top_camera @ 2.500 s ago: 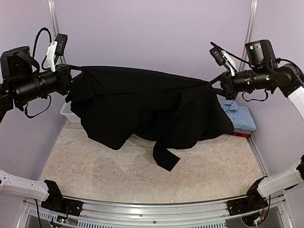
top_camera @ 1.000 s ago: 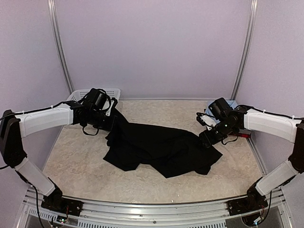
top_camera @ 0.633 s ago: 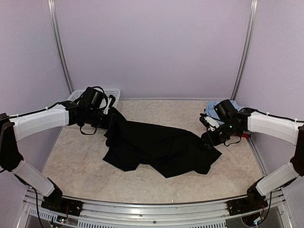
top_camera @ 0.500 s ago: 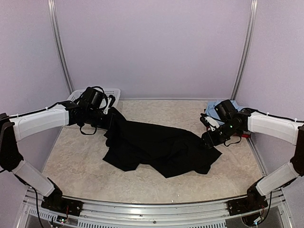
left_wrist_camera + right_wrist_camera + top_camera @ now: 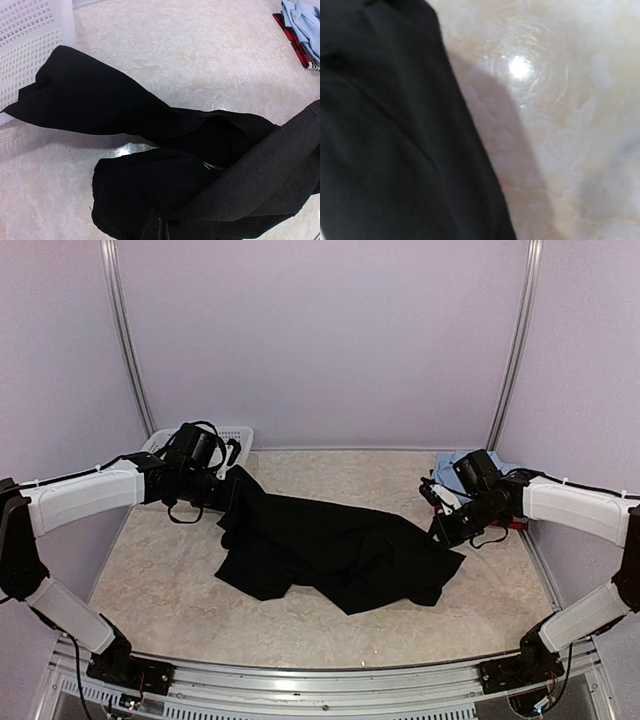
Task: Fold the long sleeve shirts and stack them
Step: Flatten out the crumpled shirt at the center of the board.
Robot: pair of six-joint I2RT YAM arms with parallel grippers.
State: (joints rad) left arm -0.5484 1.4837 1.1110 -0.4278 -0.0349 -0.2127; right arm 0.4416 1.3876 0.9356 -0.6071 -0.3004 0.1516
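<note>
Evidently the black shirt lies crumpled between left gripper and right gripper, posted at opposite edges for spreading; the left one is shut, but we cannot tell the right one's closure.

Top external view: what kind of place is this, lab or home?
Likely a lab robot cell: bare lilac walls with metal corner posts, an aluminium rail at the near edge of the table, and a black shirt lying on it.
</note>
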